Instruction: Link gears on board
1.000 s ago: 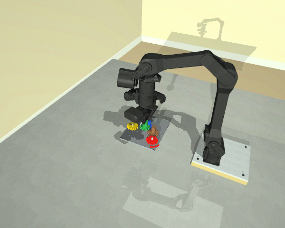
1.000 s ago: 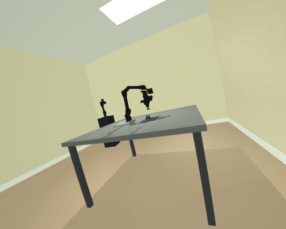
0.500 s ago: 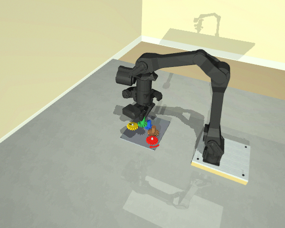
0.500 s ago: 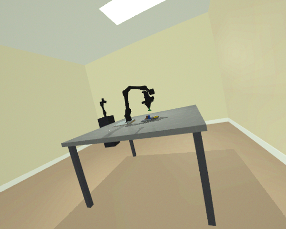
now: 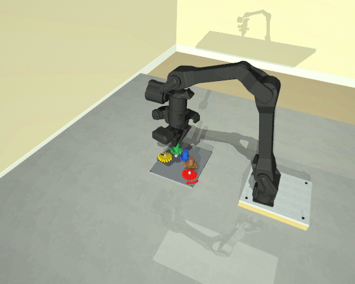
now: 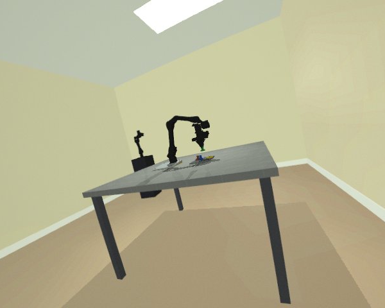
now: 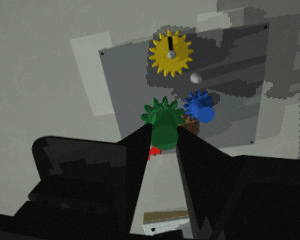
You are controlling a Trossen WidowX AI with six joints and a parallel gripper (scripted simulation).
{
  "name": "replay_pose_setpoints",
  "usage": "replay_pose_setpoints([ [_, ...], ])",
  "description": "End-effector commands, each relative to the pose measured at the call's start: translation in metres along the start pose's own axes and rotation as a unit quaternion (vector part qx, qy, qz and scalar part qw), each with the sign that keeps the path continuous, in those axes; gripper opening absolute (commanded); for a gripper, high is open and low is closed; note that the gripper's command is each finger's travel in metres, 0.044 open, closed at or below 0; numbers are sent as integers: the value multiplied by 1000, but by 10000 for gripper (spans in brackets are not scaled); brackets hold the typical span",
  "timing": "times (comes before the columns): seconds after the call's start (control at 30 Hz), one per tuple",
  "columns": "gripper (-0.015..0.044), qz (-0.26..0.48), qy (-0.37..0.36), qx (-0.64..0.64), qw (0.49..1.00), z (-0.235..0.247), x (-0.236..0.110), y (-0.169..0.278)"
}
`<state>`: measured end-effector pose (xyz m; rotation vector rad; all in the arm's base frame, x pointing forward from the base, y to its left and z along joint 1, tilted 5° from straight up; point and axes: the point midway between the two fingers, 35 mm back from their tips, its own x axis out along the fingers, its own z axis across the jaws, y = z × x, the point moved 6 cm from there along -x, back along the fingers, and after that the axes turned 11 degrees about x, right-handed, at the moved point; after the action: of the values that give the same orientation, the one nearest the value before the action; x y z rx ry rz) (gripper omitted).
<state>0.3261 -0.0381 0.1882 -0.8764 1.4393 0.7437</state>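
My gripper [image 5: 176, 143] [image 6: 201, 146] [image 7: 163, 130] is shut on the green gear's handle. The green gear [image 5: 176, 150] [image 6: 203, 149] [image 7: 162, 114] hangs level above the grey board [image 5: 168, 174] [image 7: 130, 85]. The yellow gear [image 5: 164, 157] [image 7: 180, 59], with a black stripe, sits on its peg. A bare peg [image 7: 195, 76] stands between the yellow gear and the blue gear [image 5: 184, 156] [image 7: 199, 103]. The brown gear [image 5: 191, 165] [image 7: 190, 124] stands on the board between the blue gear and the red gear [image 5: 189, 174] [image 7: 154, 152]. In the wrist view the green gear and fingers partly hide the brown and red gears.
The red arrow [image 5: 192, 182] lies beside the red gear. The arm's base plate [image 5: 289, 195] is on the table to the right of the board in the top view. The blue and brown gears have tall handles that stick up near the held gear.
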Motion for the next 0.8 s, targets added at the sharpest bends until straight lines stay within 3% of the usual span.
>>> replay_pose_setpoints([
  [0.0, 0, -4, 1, -1, 1000, -6, 3, -10],
  [0.77, 0, -5, 4, -3, 1000, -34, 19, -38],
])
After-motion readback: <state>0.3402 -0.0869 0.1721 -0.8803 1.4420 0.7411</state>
